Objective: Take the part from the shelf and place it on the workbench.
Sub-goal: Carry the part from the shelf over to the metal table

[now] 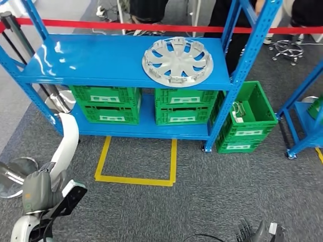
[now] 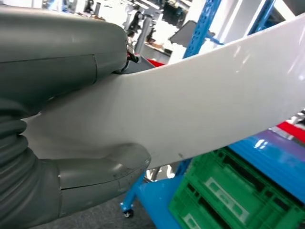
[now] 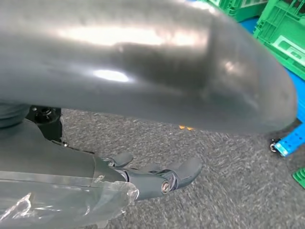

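A silver wheel cover lies flat on the top board of the blue shelf [image 1: 95,63], toward its right end. Green crates [image 1: 106,103] sit in pairs on the lower board, and another stack of green crates [image 1: 249,118] stands on the grey carpet just right of the shelf. The left robot hand [image 1: 42,189] is low at the left, clamped on a curved white panel [image 2: 201,100]. The right robot hand [image 3: 158,179] hangs over the carpet, fingers extended and apart, holding nothing. Yellow tape [image 1: 137,177] marks the floor before the shelf.
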Robot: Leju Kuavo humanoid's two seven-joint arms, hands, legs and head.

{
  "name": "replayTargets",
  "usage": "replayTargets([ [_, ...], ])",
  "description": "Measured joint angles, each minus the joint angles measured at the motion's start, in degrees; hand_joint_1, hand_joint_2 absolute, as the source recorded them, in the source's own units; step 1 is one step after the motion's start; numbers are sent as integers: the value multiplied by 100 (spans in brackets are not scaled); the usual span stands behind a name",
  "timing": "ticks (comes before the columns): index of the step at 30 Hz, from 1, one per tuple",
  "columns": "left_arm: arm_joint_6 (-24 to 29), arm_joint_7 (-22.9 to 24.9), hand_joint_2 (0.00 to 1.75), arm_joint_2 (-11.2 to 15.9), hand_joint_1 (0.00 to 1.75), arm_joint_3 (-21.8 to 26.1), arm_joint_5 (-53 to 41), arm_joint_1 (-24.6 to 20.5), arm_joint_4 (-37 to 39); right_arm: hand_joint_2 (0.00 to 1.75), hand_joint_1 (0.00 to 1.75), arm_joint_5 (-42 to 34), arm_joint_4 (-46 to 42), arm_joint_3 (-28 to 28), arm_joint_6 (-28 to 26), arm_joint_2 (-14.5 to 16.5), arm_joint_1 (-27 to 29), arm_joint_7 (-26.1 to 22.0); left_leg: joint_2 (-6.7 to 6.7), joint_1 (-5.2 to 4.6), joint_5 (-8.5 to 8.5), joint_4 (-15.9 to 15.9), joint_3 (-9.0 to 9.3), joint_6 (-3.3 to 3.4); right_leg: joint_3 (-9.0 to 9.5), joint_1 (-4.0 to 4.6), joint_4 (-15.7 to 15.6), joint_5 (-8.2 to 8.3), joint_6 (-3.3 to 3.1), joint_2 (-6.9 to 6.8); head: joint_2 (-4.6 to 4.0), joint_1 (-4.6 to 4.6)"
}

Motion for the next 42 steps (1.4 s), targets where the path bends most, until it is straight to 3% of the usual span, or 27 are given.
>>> replayTargets([
  [1,3,-1,175,-2,175,0,1,-4,-1,0,0,0,16,-11,-2,-11,22,1,77,6,62,-8,-52,27,-36,-2,-18,17,34,2,-1,-9],
  [3,5,-2,175,-7,175,1,1,0,-1,0,0,-1,46,-32,-10,-34,55,1,238,41,205,-26,-176,84,-168,-5,217,-315,109,-191,0,17],
  [5,7,-2,175,-5,175,5,2,22,-1,0,0,-2,64,-40,-13,-37,39,1,394,51,329,-22,-322,97,-354,-47,940,-969,188,-494,-1,57],
  [6,7,-2,175,-4,175,7,3,30,-1,0,0,-2,69,-42,-13,-37,26,2,477,53,388,-16,-400,86,-416,-81,1353,-1176,228,-574,-1,61],
  [7,7,-2,175,-2,175,8,3,34,-1,0,0,-2,73,-44,-11,-37,15,2,560,58,448,-7,-483,69,-421,-116,1671,-1236,266,-621,-1,62],
  [8,7,-2,175,-1,175,8,3,34,-1,0,0,-2,79,-46,-10,-37,11,3,638,67,503,4,-564,50,-338,-148,1806,-1155,299,-646,0,63],
  [9,7,-2,175,-1,175,8,3,34,-1,0,0,-2,84,-50,-9,-37,10,3,712,79,553,17,-640,26,-143,-175,1712,-990,328,-670,0,63],
  [11,8,-2,175,-1,175,10,3,35,-3,0,0,-2,92,-57,-9,-38,-1,3,837,94,638,42,-747,-37,558,-196,929,-814,370,-828,0,74],
  [13,9,-2,175,-1,175,14,3,33,-12,0,0,0,96,-61,-8,-39,-35,2,949,92,724,54,-785,-113,1192,-162,28,-973,334,-989,-1,89],
  [14,10,-2,175,0,175,15,2,31,-17,0,0,1,98,-63,-7,-40,-49,1,1006,96,765,54,-790,-148,1313,-137,-203,-1060,297,-1006,-1,103],
  [16,10,-3,175,-2,175,11,2,24,-19,0,0,1,107,-73,-7,-47,-38,2,1071,123,808,59,-805,-226,1237,-108,-258,-1023,179,-924,-1,106],
  [17,10,-4,175,-3,175,10,2,26,-20,0,0,1,111,-78,-8,-51,-28,3,996,136,710,121,-845,-257,1181,-105,-254,-974,119,-872,-1,110],
  [20,9,-4,175,8,175,15,2,37,-19,0,0,2,119,-82,-9,-58,-36,5,580,126,-70,958,-1145,-275,961,-93,-226,-785,-37,-715,-1,98],
  [21,9,-4,175,14,175,17,3,38,-19,0,0,1,119,-82,-9,-58,-43,5,510,114,-301,1358,-1258,-263,870,-78,-201,-732,-61,-659,-2,98],
  [22,9,-4,175,18,175,17,3,39,-18,0,0,2,120,-82,-9,-58,-45,5,480,102,-407,1655,-1321,-250,778,-59,-167,-687,-71,-597,-1,101],
  [24,9,-4,175,21,175,19,3,38,-18,0,0,2,124,-84,-9,-58,-36,5,461,83,-259,1712,-1197,-213,591,-30,-72,-621,-67,-476,-1,104],
  [26,9,-4,175,22,175,21,3,32,-19,0,0,2,133,-85,-9,-58,-29,5,378,78,29,1089,-753,-178,419,-20,52,-580,-44,-360,0,102],
  [28,11,-4,175,20,175,20,3,24,-21,0,0,2,138,-85,-9,-62,-38,4,229,96,72,502,-400,-156,260,0,188,-548,-10,-261,0,103],
  [29,11,-4,175,19,175,19,3,24,-21,0,0,1,139,-85,-9,-64,-40,3,186,103,27,382,-352,-145,194,10,233,-519,11,-215,-1,106],
  [31,10,-4,175,16,175,17,3,26,-22,0,0,1,144,-87,-9,-72,-17,2,246,117,25,355,-391,-105,102,20,266,-447,45,-131,0,107],
  [32,9,-4,175,14,175,17,3,25,-22,0,0,1,149,-88,-8,-73,3,2,293,127,49,359,-417,-71,61,25,302,-478,70,-178,0,119],
  [34,11,-4,175,10,175,19,3,30,-23,0,0,-2,158,-89,-10,-74,18,3,396,153,102,356,-465,-6,-79,17,632,-765,152,-390,0,169],
  [35,11,-4,175,13,175,20,3,36,-24,0,0,-2,161,-89,-11,-71,9,3,444,152,126,357,-488,12,-186,3,974,-1004,205,-524,0,202],
  [37,12,-4,175,17,175,21,3,48,-25,0,0,-1,162,-89,-10,-69,-16,4,549,151,163,360,-531,18,-378,-47,1677,-1366,269,-627,-1,231],
  [38,11,-4,175,19,175,21,3,52,-25,0,0,1,164,-89,-9,-68,-17,5,593,148,178,361,-547,14,-373,-64,1838,-1410,276,-643,-1,237],
  [39,11,-4,175,19,175,21,3,53,-25,0,0,2,166,-89,-9,-67,-13,7,628,143,191,361,-559,10,-254,-73,1764,-1344,267,-647,-2,243],
  [42,12,-4,175,16,175,22,3,50,-27,0,0,2,167,-89,-8,-70,-17,7,703,113,220,358,-568,-12,528,-28,632,-971,127,-692,0,255],
])
